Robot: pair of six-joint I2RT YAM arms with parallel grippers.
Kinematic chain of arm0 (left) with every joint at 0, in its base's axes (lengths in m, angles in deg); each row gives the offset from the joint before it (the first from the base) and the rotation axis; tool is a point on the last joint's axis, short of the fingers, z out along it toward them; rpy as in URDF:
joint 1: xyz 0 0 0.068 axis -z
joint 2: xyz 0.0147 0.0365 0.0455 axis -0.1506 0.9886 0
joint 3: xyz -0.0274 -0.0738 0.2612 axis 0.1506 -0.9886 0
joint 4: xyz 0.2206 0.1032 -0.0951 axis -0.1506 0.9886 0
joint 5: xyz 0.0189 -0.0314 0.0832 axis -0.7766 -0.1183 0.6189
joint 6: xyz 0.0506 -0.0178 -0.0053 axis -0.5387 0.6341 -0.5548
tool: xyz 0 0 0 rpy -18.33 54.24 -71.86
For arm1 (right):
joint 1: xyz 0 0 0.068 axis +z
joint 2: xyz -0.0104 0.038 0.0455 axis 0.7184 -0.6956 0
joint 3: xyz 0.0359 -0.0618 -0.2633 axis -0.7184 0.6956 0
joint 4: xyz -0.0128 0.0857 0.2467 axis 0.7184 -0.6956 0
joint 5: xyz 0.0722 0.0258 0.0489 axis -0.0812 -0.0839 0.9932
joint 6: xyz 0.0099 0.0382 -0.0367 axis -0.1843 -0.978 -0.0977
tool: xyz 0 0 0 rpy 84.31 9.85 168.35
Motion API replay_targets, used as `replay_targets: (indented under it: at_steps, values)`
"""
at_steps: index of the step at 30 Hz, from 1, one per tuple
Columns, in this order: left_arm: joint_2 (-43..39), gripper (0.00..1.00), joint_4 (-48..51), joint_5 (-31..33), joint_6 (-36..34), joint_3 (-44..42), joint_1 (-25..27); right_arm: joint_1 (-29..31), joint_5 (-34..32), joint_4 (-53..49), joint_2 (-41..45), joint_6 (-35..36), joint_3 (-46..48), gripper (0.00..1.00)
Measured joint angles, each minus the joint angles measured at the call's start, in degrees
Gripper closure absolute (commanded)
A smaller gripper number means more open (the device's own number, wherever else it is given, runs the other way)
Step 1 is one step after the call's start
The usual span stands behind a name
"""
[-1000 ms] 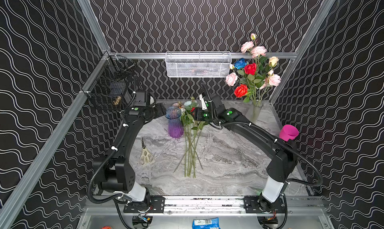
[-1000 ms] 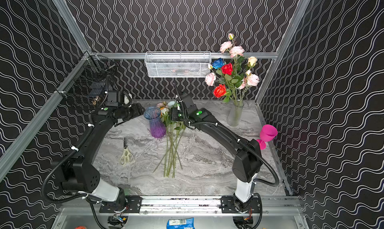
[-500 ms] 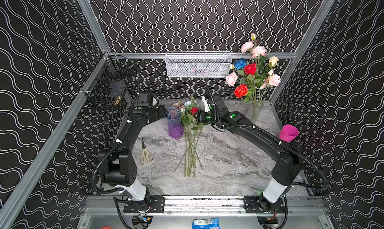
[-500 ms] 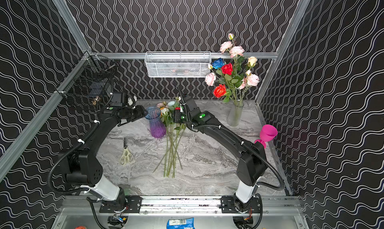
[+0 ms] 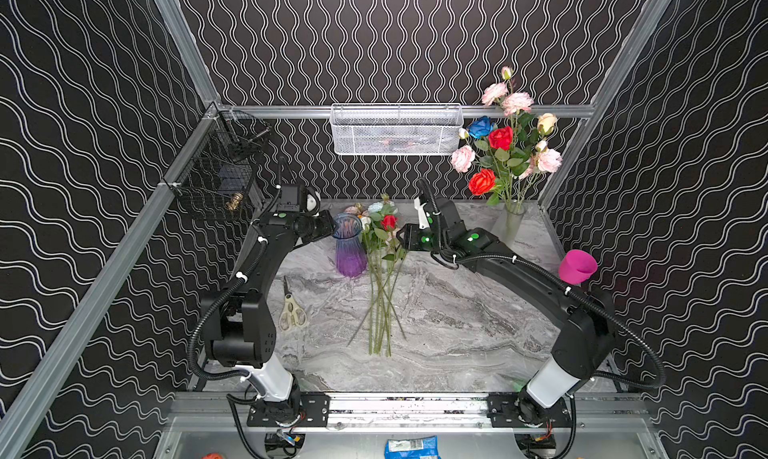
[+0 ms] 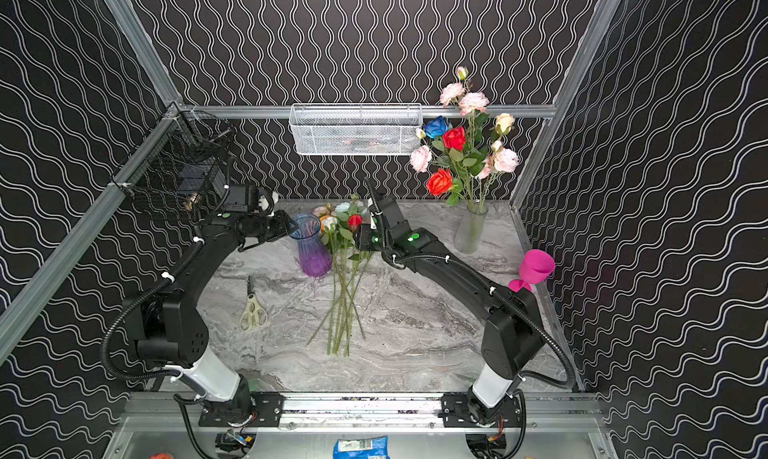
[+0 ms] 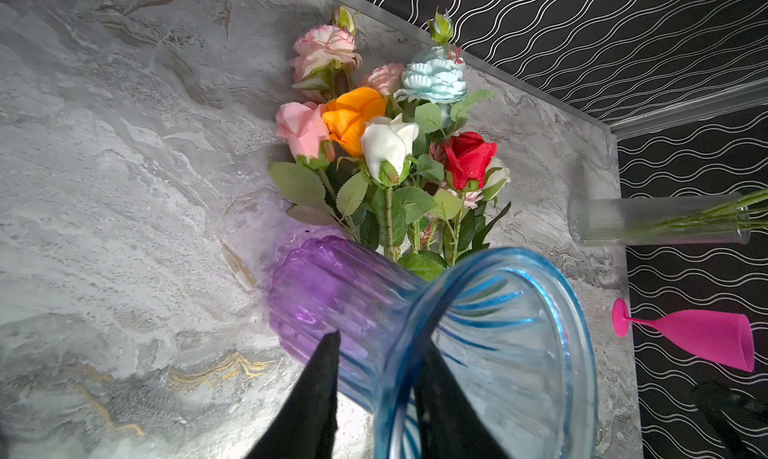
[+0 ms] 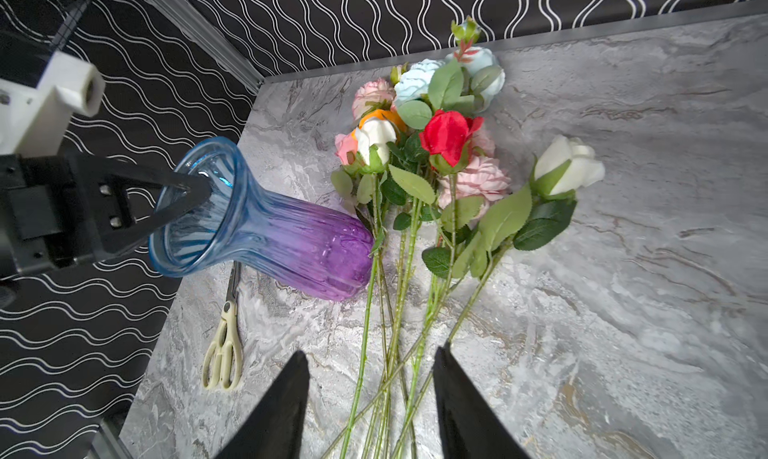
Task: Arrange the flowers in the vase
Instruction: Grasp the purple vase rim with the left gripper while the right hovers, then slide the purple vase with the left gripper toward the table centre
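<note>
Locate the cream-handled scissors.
In both top views the cream-handled scissors lie on the left of the marble table, in front of the blue-and-purple glass vase.

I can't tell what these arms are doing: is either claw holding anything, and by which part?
The left gripper pinches the vase by its rim, one finger inside, one outside. The right gripper hangs open over the flowers, empty.

I saw flowers (image 5: pixel 386 228) bunched flat on table (image 5: pixel 457 311), stems pointing frontward, mixed blooms just beside vase (image 5: pixel 350 245); vase stood upright, blue-rimmed, purple-bodied.
</note>
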Motion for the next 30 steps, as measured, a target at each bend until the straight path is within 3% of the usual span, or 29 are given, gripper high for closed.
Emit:
replay_targets:
  at_steps: [11, 18, 30]
  values:
    - [-3.1, 1.00, 0.8, -1.4, 0.2, -2.8, 0.0, -2.4, 1.7, 2.3, 5.2, -0.7, 4.0, 0.50]
    - [-6.5, 1.00, 3.5, 1.6, -0.2, -4.8, -0.1, -3.0, 1.7, 2.3, 6.0, -0.9, 4.2, 0.50]
    - [-12.2, 1.00, 3.9, 1.5, 2.0, -8.0, -0.7, -3.5, 1.4, 2.2, 6.9, -0.8, 3.7, 0.50]
